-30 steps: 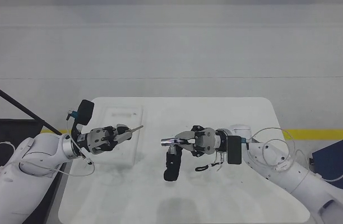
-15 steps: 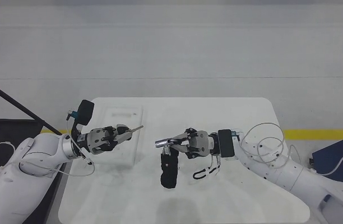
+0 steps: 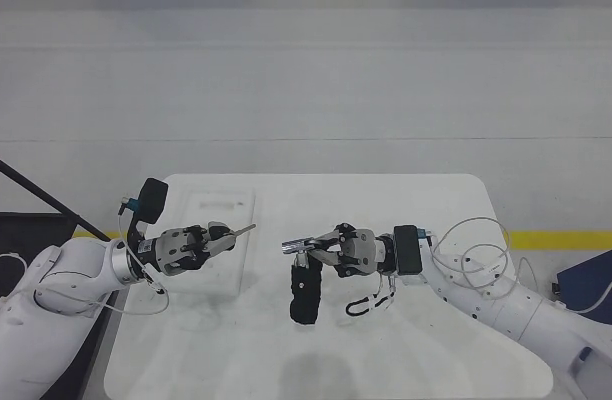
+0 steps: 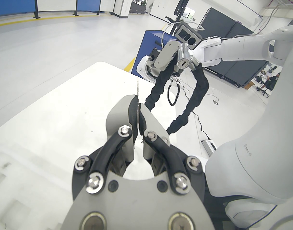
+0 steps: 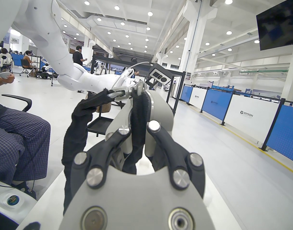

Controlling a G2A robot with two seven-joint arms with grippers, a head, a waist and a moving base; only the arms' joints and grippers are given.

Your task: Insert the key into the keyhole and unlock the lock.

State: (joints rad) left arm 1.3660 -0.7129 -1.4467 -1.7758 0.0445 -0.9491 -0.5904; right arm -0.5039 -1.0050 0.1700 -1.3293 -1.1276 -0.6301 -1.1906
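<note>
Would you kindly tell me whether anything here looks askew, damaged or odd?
Nothing stands out. The left end effector holds the thin silver metal key, the right end effector the silver cylinder lock with black fabric-sleeved cable; both look intact.

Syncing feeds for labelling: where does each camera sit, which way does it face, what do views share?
Top view: above the arms, looking down at the table; left gripper holds the key, right gripper the lock.
Left wrist view: on that wrist, looking along its gripper and key toward the keyhole.
Right wrist view: on that wrist, looking past gripper and lock toward the left arm.
Shared: the lock, in all three.
</note>
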